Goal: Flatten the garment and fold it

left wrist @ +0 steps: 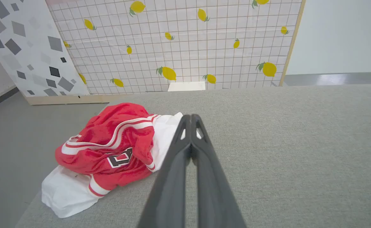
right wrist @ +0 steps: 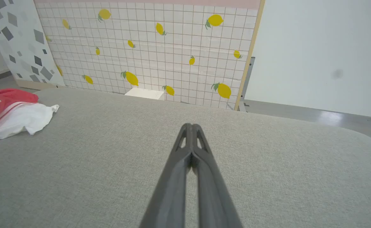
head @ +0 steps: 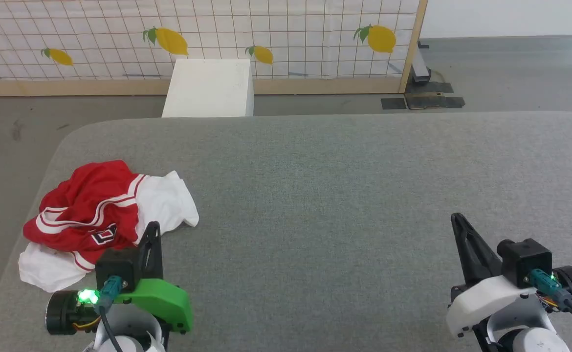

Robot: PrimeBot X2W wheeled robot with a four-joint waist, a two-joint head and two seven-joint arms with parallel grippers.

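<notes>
The garment (head: 98,215) lies crumpled in a heap near the left corner of the grey table (head: 340,195), red body bunched over white sleeves. The left gripper (head: 153,229) sits just beside it, the right gripper (head: 458,218) well apart; both are pressed closed, holding nothing. Looks light, soft and limp: best pinched at a loose white sleeve edge.

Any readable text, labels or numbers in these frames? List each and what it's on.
"0" or "D", cannot tell which: one black-and-white block character on the crumpled garment; any other lettering is hidden in the folds.
Lemon-print panel: pictures and grid lines, no text.
</notes>
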